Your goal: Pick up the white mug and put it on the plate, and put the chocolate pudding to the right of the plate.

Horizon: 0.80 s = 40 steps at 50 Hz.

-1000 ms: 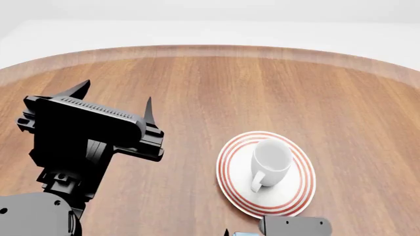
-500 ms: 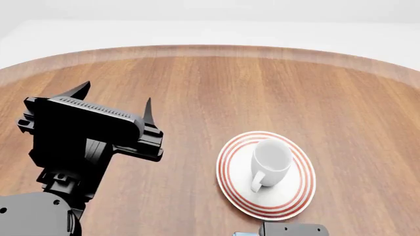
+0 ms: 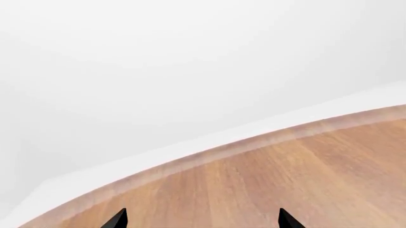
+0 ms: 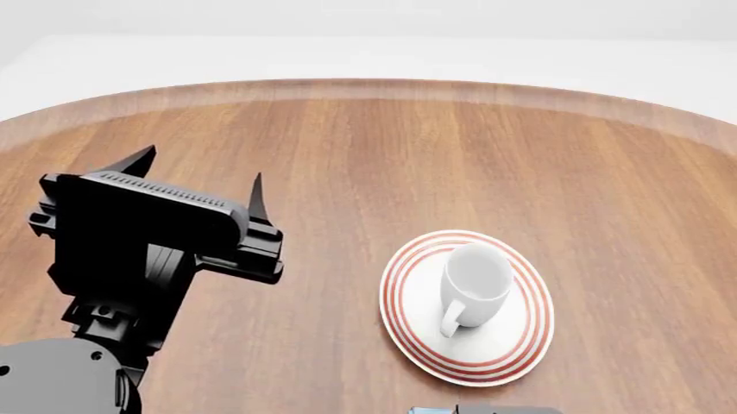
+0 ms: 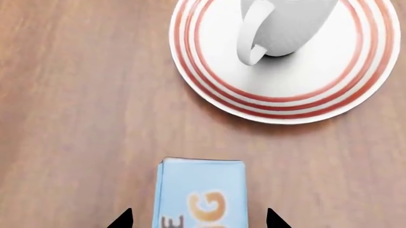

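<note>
White mug point(image 4: 475, 280) sits upright on the plate point(image 4: 520, 341), handle toward the robot; first half of the task looks done. Right wrist view shows the same: mug point(image 5: 288, 23) on the ringed plate point(image 5: 216, 90).

Chocolate pudding point(image 5: 200, 192) lies on the desk point(image 4: 461, 155) just on the robot's side of the plate, near it but not touching, blue face up with orange lettering partly visible. It is not to the right of the plate yet, so that half is left.

Right gripper point(image 5: 198, 219): only two dark fingertips show, spread apart on either side of the box, no contact visible. Looks lined up for a grasp, not clamped.

Left gripper point(image 4: 196, 177) is raised over the desk, well apart from the plate, jaws apart, holding nothing; left wrist view shows only bare wood and fingertips point(image 3: 117, 219).

Remaining, as I judge: grasp pudding, carry it to the plate's right side, release.
</note>
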Tool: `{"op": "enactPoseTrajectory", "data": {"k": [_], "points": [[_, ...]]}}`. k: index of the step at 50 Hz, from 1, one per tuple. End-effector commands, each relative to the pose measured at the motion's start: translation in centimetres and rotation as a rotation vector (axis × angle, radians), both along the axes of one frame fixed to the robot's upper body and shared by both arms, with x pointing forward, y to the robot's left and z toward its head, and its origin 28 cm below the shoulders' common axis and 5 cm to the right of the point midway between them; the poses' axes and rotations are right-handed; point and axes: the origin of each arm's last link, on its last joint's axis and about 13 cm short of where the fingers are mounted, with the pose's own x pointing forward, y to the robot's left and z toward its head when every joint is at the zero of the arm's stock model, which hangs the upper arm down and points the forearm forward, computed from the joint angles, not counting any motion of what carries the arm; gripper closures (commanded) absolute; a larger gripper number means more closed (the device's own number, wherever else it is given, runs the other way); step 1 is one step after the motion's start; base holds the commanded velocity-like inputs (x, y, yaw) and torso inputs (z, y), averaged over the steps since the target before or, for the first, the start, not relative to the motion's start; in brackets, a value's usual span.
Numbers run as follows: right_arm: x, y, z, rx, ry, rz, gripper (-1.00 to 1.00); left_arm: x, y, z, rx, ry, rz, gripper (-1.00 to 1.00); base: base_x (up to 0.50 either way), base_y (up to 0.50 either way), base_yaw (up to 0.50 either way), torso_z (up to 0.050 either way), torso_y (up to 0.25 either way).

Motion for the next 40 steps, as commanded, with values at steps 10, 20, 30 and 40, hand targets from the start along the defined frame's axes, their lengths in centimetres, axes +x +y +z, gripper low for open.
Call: {"op": "enactPoseTrajectory", "data": {"k": [10,20,30,40], "points": [[0.8,0.1,-1.2,0.025,0.017,-0.025,-1.0,0.3,-0.3,0.2,-0.024,-0.028,-0.029,-1.0,0.0,0.0,0.0,0.0,0.0],[0.9,0.4,-2.0,0.024,0.034,-0.004,-1.0,0.3,-0.2,0.2,-0.028,-0.028,-0.026,-1.0,0.0,0.0,0.0,0.0,0.0],[0.9,0.5,-1.8,-0.007,-0.016,0.035,1.0,0.3,-0.3,0.1,-0.028,-0.026,-0.026,-1.0,0.0,0.0,0.0,0.0,0.0],[0.9,0.4,-0.9,-0.037,-0.103,0.072,1.0,0.3,-0.2,0.2,-0.026,-0.027,-0.028,-1.0,0.0,0.0,0.0,0.0,0.0]]}}
